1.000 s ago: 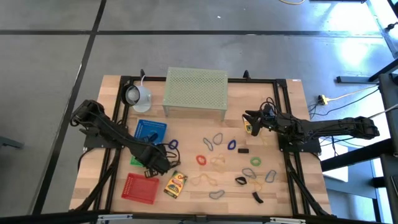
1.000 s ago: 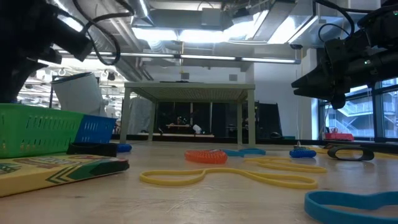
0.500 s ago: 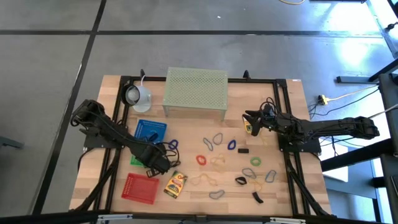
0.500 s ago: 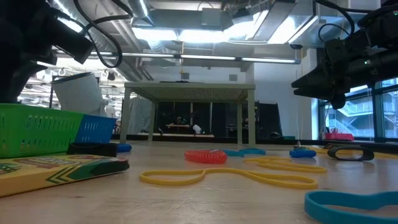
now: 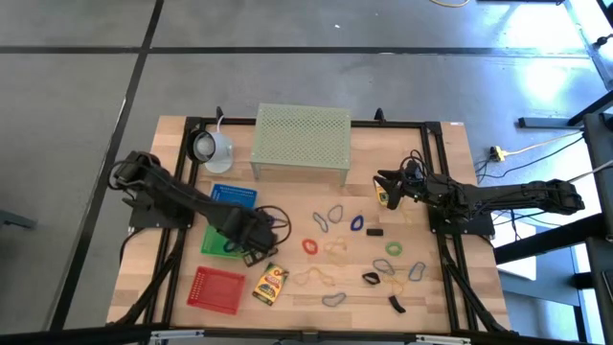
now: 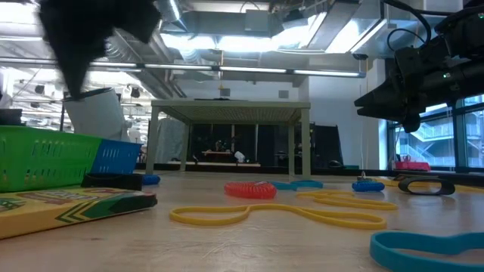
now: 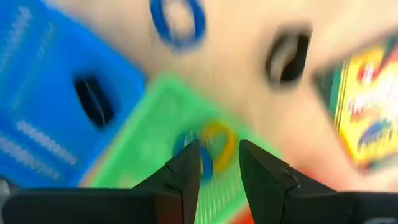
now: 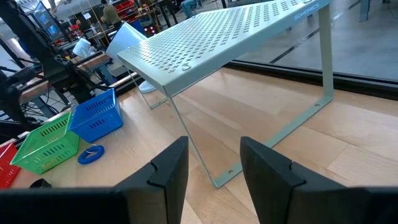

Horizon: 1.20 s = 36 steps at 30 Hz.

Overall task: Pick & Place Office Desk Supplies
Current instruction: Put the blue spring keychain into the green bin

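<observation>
The left hand (image 7: pixel 217 163) hangs over the green plastic mesh basket (image 5: pixel 215 241) near the surface's left edge, fingers slightly apart and empty, apparently because small blue and yellow rubber loops (image 7: pixel 211 149) lie inside it, while the right hand (image 5: pixel 386 191), half open and empty, waits near the right edge.

Around the pale wooden counter (image 5: pixel 172 287) lies a grey concrete floor (image 5: pixel 77 125) crossed by dark seams, under bright ceiling strip lights (image 6: pixel 249 72) and tall windows (image 6: pixel 446 136).
</observation>
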### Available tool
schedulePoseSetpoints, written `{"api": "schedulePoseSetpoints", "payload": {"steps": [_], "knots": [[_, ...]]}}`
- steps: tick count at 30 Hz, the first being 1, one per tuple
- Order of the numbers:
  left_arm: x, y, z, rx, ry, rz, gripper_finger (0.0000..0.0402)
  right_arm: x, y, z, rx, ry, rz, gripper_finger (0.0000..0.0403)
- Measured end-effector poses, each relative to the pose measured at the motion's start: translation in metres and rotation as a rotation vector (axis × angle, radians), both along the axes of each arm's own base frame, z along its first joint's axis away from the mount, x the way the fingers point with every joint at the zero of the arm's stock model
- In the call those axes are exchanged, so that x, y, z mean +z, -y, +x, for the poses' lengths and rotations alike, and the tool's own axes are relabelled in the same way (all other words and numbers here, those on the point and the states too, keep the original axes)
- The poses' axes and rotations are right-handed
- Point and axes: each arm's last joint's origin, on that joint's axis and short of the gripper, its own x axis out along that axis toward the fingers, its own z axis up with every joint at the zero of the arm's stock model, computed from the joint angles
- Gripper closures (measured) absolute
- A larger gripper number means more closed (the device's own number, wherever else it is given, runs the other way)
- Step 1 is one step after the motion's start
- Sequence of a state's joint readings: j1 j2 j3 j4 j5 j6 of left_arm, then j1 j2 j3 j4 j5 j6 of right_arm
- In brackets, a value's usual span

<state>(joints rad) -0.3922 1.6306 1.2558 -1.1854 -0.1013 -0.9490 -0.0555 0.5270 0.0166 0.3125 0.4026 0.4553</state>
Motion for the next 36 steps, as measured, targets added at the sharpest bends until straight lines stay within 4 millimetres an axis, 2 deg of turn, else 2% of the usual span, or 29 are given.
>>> {"api": "schedulePoseSetpoints", "payload": {"steps": [3, 7, 11, 18, 28, 36], "knots": [[0.002, -0.008, 0.012, -0.012, 0.113, 0.061, 0.0295, 0.0, 0.0, 0.0, 0.0, -0.001, 0.0, 0.0257], [-0.002, -0.021, 0.027, 0.026, 0.172, 0.058, 0.0289, 0.0, 0.0, 0.0, 0.0, -0.001, 0.0, 0.0257], [-0.012, -0.036, 0.036, 0.076, 0.137, 0.052, 0.0281, 0.0, 0.0, 0.0, 0.001, 0.0, 0.0, 0.0256], [-0.04, -0.053, 0.052, 0.06, 0.043, 0.031, 0.0267, 0.0, 0.0, 0.0, 0.001, 0.0, 0.0, 0.0256], [-0.092, -0.06, 0.066, -0.001, -0.119, 0.009, 0.026, 0.0, 0.0, 0.0, 0.001, -0.001, 0.0, 0.0256], [-0.105, -0.06, 0.069, -0.059, -0.16, 0.006, 0.0261, 0.0, 0.0, 0.0, 0.001, 0.0, 0.0, 0.0256]]}}
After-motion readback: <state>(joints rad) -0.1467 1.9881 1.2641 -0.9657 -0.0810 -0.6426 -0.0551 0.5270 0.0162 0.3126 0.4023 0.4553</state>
